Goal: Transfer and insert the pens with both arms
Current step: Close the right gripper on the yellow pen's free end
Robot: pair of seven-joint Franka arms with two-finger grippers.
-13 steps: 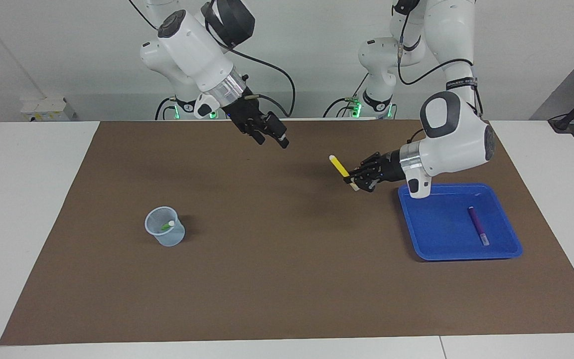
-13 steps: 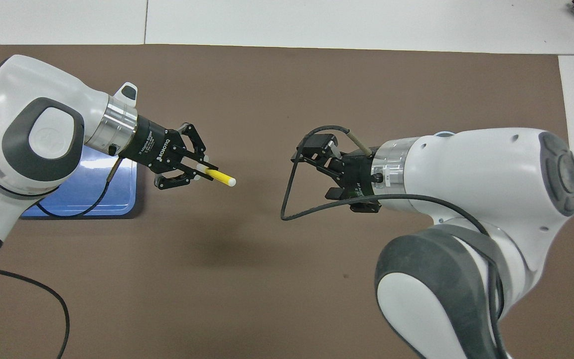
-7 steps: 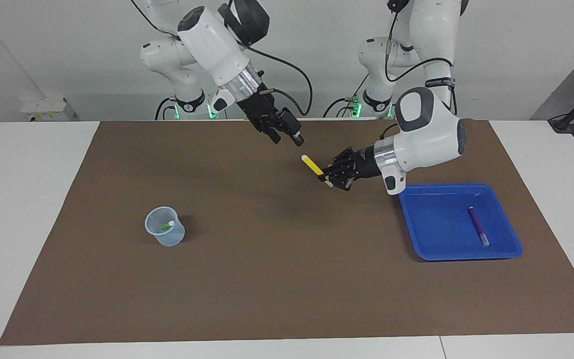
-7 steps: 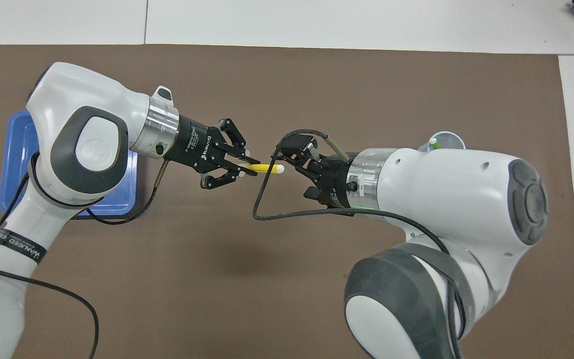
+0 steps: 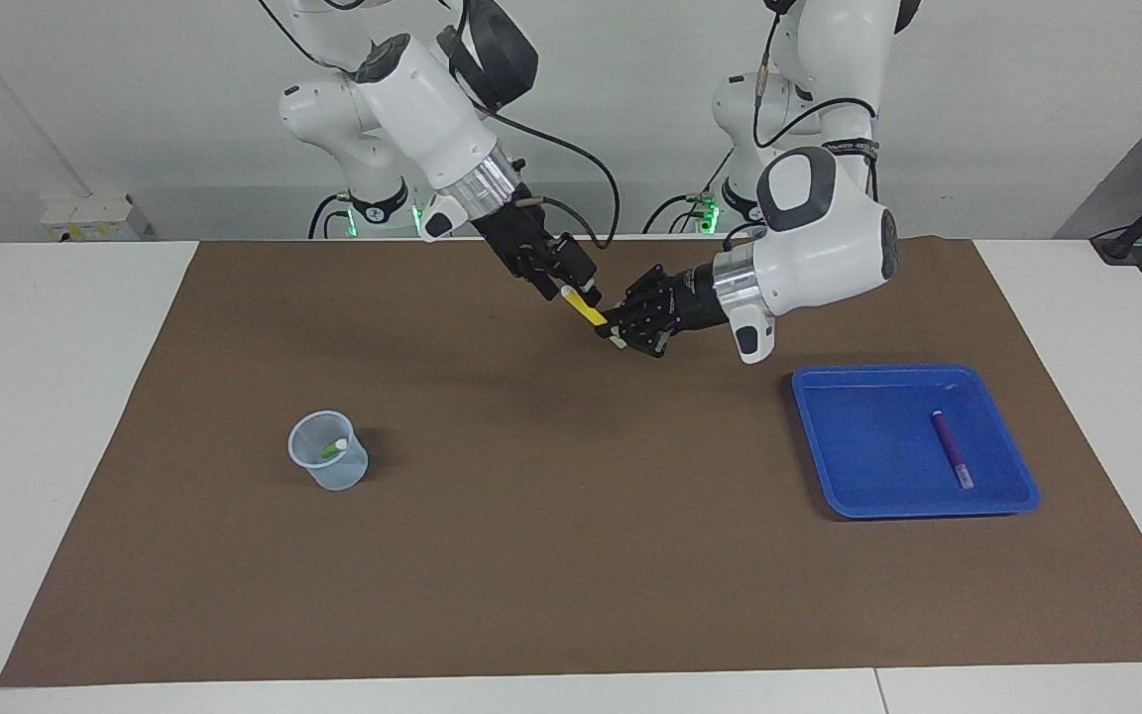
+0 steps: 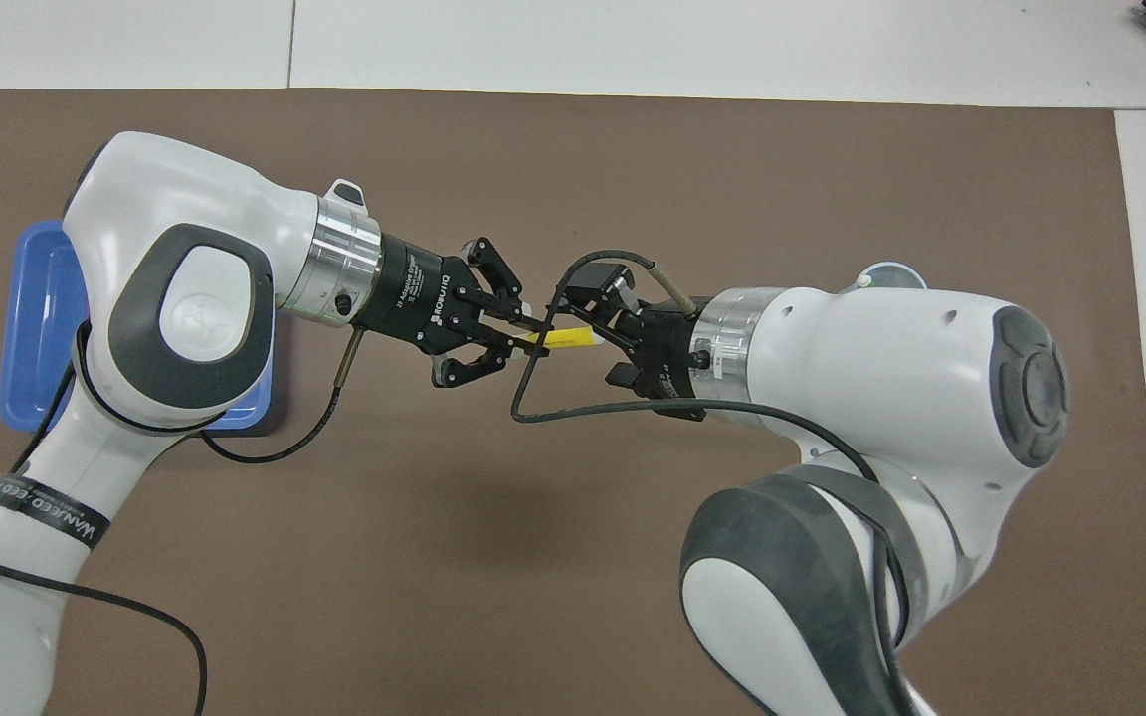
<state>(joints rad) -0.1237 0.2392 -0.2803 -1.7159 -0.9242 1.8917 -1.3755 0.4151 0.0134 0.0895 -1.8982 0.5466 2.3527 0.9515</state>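
Over the brown mat, mid-surface: yellow pen [image 5: 585, 307] held up in the air, slanted, its pale whitish end at the left pincer and its yellow tip pointing at the right pincer.
Left pincer [image 5: 619, 331]: clenched on the yellow pen near its pale end; its arm reaches in from the blue tray's end of the surface.
Right pincer [image 5: 571, 289]: at the pen's yellow tip, fingers spread on either side of it; whether they touch the pen cannot be told.
Purple pen [image 5: 952, 448]: lying flat inside the blue tray [image 5: 858, 476], well apart from both pincers.
Blue tray: on the brown mat [image 5: 571, 555] toward the left arm's end of the surface, farther from the robots than the raised pen.
Green pen [image 5: 334, 448]: standing tilted inside the clear cup [image 5: 327, 451], pale end up.
Clear cup: upright on the mat toward the right arm's end, well apart from the tray.
Surface [image 5: 56, 397]: white, showing around the mat.
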